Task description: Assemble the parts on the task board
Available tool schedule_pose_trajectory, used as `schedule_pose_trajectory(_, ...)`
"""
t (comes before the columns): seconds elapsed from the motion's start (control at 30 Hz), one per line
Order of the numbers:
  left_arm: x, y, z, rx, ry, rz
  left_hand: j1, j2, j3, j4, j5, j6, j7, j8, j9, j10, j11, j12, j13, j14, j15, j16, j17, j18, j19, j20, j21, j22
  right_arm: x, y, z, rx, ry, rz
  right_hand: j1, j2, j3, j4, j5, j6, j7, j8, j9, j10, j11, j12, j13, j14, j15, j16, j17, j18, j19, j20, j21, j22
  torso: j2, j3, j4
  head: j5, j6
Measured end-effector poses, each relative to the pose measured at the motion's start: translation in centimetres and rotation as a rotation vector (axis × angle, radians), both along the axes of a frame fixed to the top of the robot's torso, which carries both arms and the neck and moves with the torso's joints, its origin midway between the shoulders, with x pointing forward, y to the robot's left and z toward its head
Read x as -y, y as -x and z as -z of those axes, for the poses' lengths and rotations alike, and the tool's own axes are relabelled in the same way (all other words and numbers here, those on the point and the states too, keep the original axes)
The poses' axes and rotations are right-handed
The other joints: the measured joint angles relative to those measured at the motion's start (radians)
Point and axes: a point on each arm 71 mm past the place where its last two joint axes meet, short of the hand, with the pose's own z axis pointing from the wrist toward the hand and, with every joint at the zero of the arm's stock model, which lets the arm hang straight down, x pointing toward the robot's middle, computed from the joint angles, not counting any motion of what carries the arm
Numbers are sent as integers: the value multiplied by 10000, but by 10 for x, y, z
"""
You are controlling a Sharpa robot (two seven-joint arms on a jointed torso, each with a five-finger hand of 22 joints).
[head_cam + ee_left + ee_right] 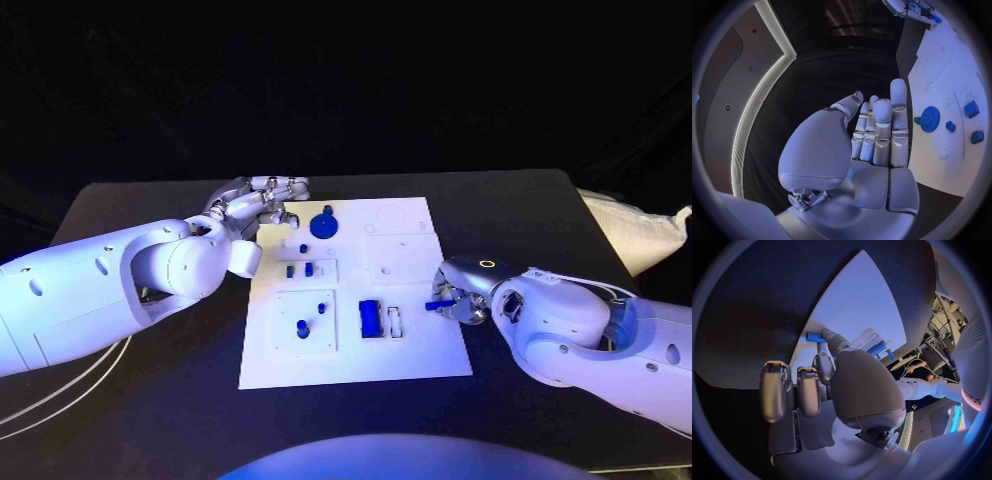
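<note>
At the task board's (pixel 433 365) right edge, the right hand (pixel 464 298) pinches a small blue part (pixel 437 304); lower it slowly and straight. The left hand (pixel 260 205) is open, holding nothing.

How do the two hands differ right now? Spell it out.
The left hand sits at the far left corner of the task board, fingers straight and together, holding nothing; the right hand is at the board's right edge, pinching a small blue part. The left hand is beside the blue gear; the right hand is near the blue block. Both are silver, on white arms.
</note>
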Motion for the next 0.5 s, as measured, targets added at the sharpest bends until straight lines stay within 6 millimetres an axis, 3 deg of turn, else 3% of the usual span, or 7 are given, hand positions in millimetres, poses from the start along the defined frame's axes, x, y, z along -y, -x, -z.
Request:
schedule_pose_trajectory(0.17,0,0,0,-1,0,3,0,0,0,0,0,0,0,0,0,0,0,0,-1,0,0,0,0,0,0,0,0,0,1,3,1,-79,-532,292,-622,37,588,225,302,-7,1,-96,-24,121,-57,43,-231,0,0,41,5,0,0,0,57,-1,7,3,1,5,1)
schedule_pose_trajectory(0.5,0,0,0,-5,2,9,0,0,0,0,0,0,0,0,0,0,0,0,-2,0,0,0,-12,0,0,0,0,0,-5,13,-3,-844,-2471,1190,-1512,-350,1325,551,406,46,-37,-60,-23,208,-78,107,-152,1,0,79,4,0,0,0,96,-2,7,0,12,43,-5)
